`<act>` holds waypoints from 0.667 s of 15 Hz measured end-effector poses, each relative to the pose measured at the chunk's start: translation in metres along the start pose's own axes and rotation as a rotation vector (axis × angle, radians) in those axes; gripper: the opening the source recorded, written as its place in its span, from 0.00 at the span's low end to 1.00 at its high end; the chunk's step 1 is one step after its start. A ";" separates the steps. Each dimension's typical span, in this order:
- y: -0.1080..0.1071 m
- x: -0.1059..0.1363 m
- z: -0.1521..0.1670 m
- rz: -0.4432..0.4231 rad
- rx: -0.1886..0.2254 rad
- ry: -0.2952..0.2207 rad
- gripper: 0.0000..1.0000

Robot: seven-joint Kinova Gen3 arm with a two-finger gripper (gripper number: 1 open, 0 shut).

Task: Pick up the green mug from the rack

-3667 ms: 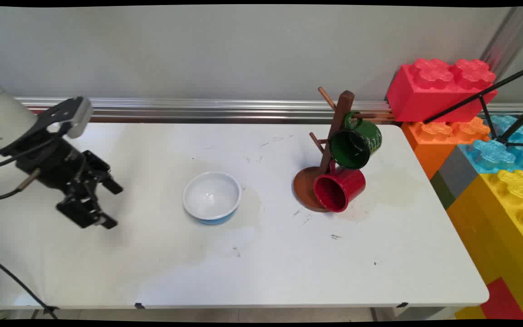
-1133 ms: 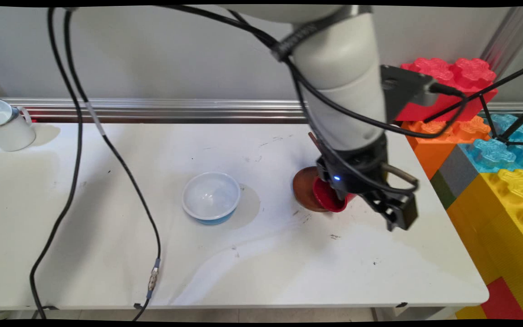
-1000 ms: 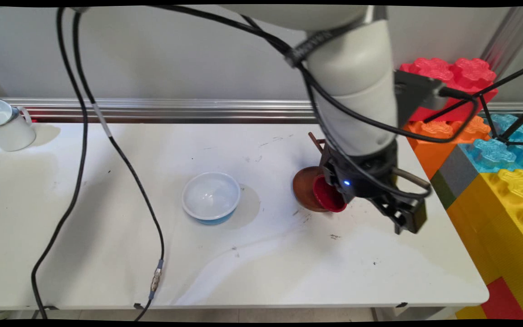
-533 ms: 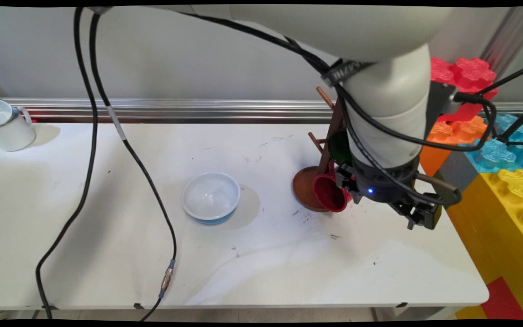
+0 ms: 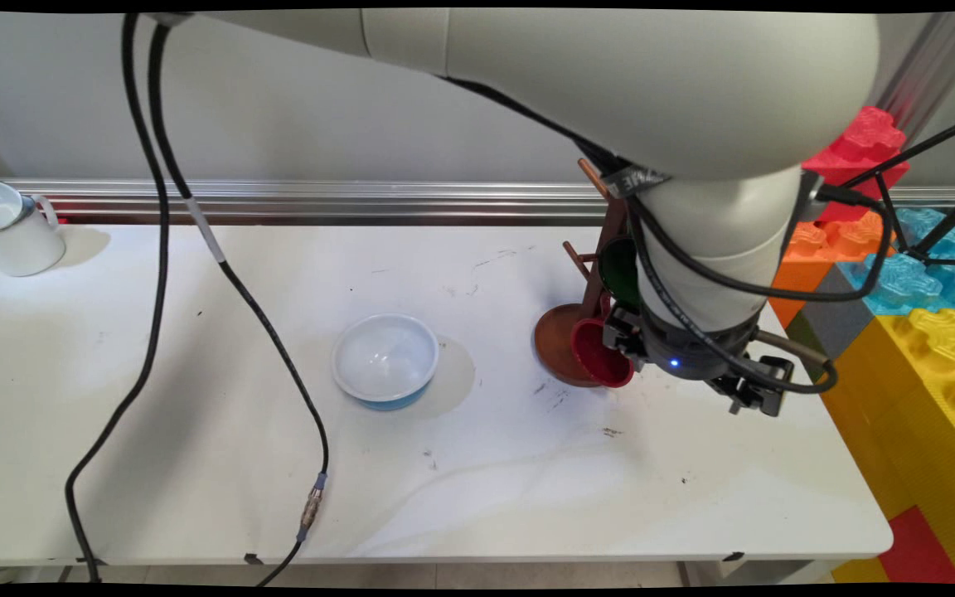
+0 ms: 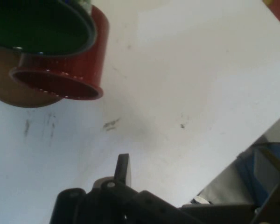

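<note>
A white table (image 5: 196, 497), scuffed and faintly stained, stood against a plain grey wall (image 5: 320, 108). A ribbed metal rail (image 5: 320, 199) ran along the wall's foot. At the right rose a stack of giant toy bricks (image 5: 933, 348), red, orange, blue, yellow.

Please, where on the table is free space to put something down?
Free: the table between white mug and bowl, and the near strip. Crowded: around the mug tree, red mug and pincer.
</note>
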 end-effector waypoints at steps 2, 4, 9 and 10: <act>-0.001 -0.002 0.002 -0.005 0.017 0.019 1.00; -0.003 -0.003 0.004 -0.005 0.029 0.045 1.00; -0.011 0.001 0.008 0.000 0.053 0.117 1.00; -0.012 0.002 0.009 0.001 0.056 0.129 1.00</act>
